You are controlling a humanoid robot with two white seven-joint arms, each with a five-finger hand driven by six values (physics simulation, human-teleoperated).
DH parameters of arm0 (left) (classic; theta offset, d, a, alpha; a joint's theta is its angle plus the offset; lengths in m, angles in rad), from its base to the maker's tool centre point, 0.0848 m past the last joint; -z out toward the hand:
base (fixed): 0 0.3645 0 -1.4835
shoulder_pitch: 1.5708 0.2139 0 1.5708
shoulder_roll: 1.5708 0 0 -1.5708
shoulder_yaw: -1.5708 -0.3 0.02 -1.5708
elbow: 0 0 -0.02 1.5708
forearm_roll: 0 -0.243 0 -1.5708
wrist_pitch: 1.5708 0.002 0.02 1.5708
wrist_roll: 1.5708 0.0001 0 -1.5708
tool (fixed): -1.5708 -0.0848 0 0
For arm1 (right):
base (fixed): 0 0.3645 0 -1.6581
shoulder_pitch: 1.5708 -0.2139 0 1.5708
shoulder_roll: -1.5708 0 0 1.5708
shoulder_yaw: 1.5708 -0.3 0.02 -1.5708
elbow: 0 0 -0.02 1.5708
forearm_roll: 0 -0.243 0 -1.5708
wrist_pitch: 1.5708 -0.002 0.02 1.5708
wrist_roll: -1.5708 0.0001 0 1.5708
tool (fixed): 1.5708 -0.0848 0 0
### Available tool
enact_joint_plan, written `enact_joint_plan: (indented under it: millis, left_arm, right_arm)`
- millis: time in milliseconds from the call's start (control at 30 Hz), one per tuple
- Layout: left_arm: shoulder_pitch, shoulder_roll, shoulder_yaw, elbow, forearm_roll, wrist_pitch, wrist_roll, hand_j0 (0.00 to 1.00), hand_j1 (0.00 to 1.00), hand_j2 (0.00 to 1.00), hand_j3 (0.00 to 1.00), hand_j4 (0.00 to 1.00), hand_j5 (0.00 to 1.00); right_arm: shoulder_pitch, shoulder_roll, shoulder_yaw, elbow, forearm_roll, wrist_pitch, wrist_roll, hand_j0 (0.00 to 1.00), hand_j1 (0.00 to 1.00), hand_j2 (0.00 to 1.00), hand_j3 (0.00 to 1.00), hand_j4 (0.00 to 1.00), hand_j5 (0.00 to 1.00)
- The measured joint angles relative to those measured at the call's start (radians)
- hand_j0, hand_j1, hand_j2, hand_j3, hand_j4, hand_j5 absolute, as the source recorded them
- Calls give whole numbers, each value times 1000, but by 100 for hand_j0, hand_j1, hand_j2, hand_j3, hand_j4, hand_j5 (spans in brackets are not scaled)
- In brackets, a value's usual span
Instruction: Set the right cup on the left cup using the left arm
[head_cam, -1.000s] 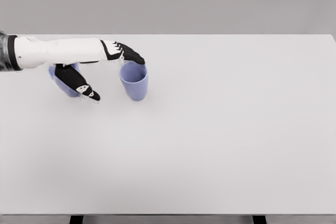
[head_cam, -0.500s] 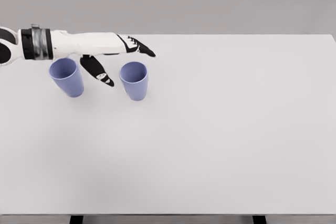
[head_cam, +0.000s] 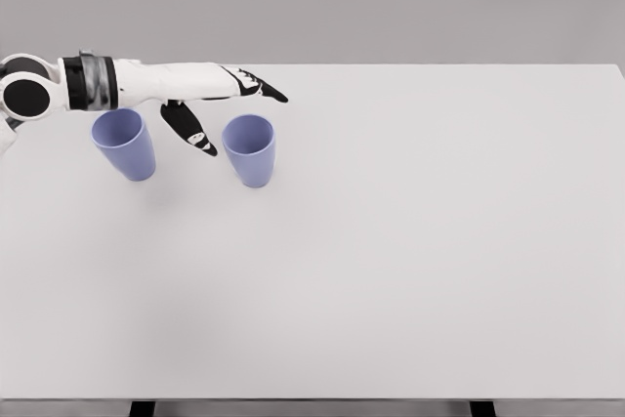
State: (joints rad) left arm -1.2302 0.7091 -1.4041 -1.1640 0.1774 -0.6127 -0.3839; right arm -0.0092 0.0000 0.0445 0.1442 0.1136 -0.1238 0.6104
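Head view. The left hand hovers above the white table between two identical lavender cups, its fingers stretched out flat and its thumb hanging down; it grasps nothing. The right cup, the one to be moved, stands upright at about 4 o'clock from the palm, just beside the thumb tip but apart from it. The left cup, the target, stands upright at about 8 o'clock, below the forearm. Likely failure: a sideways closing sweep could tip the right cup, since the thumb hangs near its rim; a tilted grasp would spoil nesting. No brand, label or writing is visible anywhere.
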Motion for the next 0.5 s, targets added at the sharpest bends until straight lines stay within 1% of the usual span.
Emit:
enact_joint_plan:
  millis: [67, 133, 200, 267, 400, 500]
  left_arm:
    - [1, -5, 1, 26, 1, 0, 1, 100, 100, 100, 100, 100, 100]
    - [23, -12, 1, 56, -1, 0, 3, 100, 100, 100, 100, 100, 100]
    - [28, -21, 0, 71, -5, 0, 5, 100, 100, 100, 100, 100, 100]
    - [29, -36, 1, 79, -21, 0, 6, 100, 100, 100, 100, 100, 100]
    - [66, -57, 11, 84, -38, 0, 7, 100, 100, 100, 100, 100, 100]
    - [69, -64, 20, 85, -42, 0, 8, 100, 100, 100, 100, 100, 100]
  right_arm:
    - [0, 0, 0, 0, 0, 0, 0, 100, 100, 100, 100, 100, 100]
    - [0, 0, 0, 0, 0, 0, 0, 100, 100, 100, 100, 100, 100]
    - [0, 0, 0, 0, 0, 0, 0, 100, 100, 100, 100, 100, 100]
    - [0, 0, 0, 0, 0, 0, 0, 100, 100, 100, 100, 100, 100]
    - [0, 0, 0, 0, 0, 0, 0, 100, 100, 100, 100, 100, 100]
    - [0, 0, 0, 0, 0, 0, 0, 100, 100, 100, 100, 100, 100]
